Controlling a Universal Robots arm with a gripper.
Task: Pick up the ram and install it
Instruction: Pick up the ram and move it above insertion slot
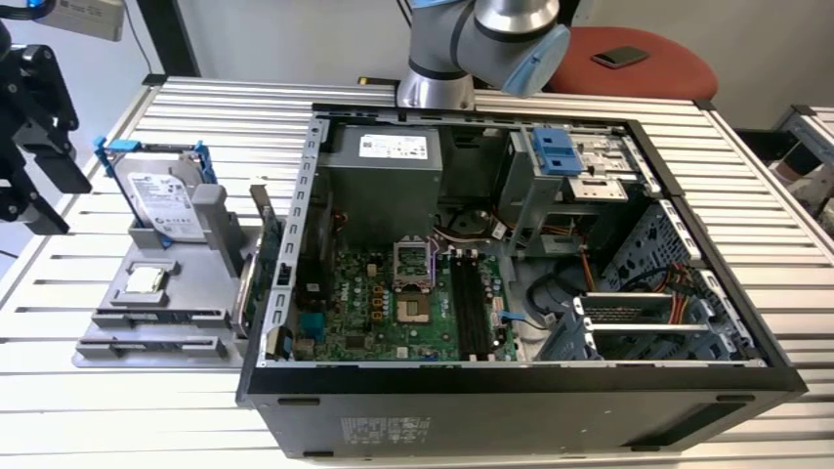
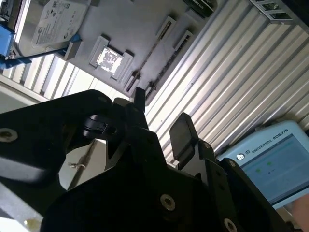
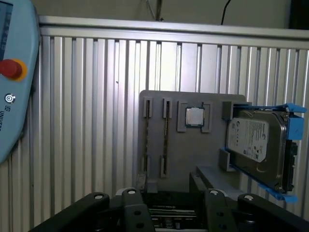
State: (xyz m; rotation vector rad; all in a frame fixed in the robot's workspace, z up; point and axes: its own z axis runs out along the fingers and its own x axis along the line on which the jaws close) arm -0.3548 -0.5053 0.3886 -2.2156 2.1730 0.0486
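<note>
Ribbed bench (image 1: pixel 78 410) carries the ram (image 3: pixel 166 140) on edge in a grey holder (image 3: pixel 193 150), five o'clock from the open, empty pincer (image 3: pixel 169 182) in the exterior view, lengthwise nine-to-three.

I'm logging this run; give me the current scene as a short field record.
tool: black two-finger tool, open, empty, apart from grey fixture tray
ram: thin dark strip, apparently edge-on in a tray slot
also on tray: silver hard drive in blue frame; square silver processor chip
case: open black computer case, green motherboard exposed
</note>
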